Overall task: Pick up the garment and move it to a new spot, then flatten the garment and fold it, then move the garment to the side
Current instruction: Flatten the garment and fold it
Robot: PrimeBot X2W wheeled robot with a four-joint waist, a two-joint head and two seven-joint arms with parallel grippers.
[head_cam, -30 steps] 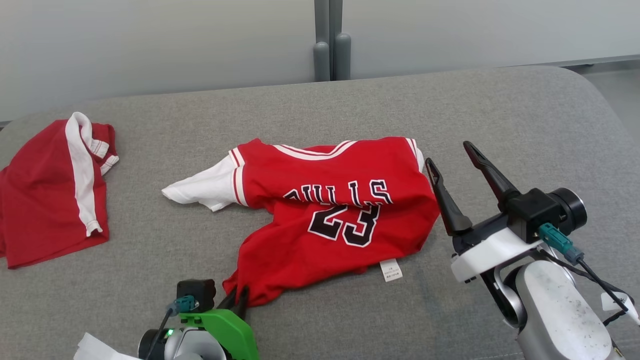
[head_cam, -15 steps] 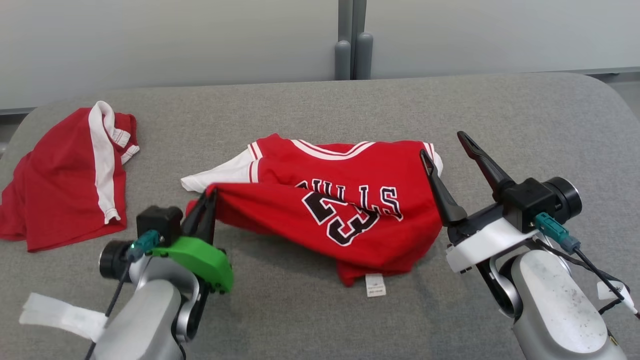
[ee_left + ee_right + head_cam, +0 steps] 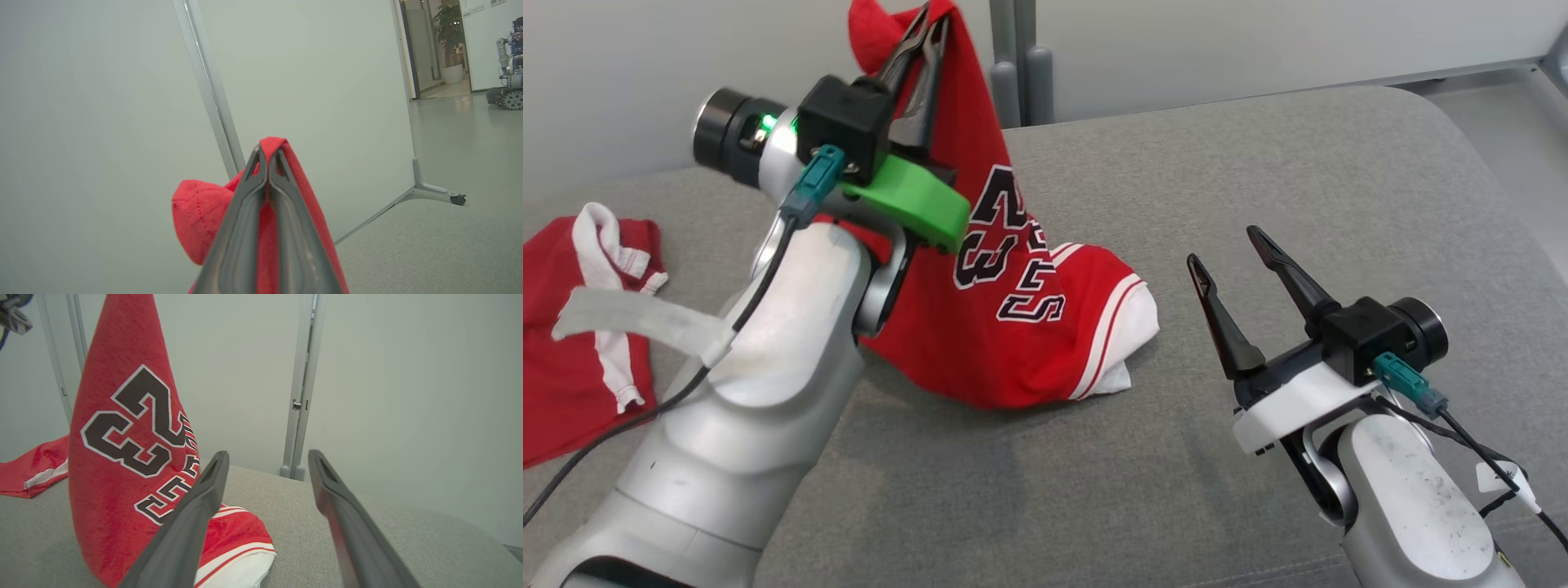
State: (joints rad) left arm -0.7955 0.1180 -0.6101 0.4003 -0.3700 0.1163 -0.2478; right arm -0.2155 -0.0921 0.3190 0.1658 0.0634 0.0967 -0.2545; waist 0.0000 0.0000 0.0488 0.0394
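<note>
The left gripper point(image 3: 935, 12) is clamped tight on a pinch of the red jersey point(image 3: 1013, 327), high above the grey padded surface point(image 3: 1258, 147). From that grip the jersey hangs in a long drape. Its white-trimmed lower end is bunched on the surface about midway between the left and right edges. The right gripper point(image 3: 1223, 245) hovers nearer the right edge, jaws spread wide, holding nothing. A second red garment point(image 3: 572, 359) lies at the left edge.

Jersey point(image 3: 1013, 343) in jaws of left gripper point(image 3: 935, 12), lower end on cushion point(image 3: 1258, 163), second garment point(image 3: 564, 367) far left
</note>
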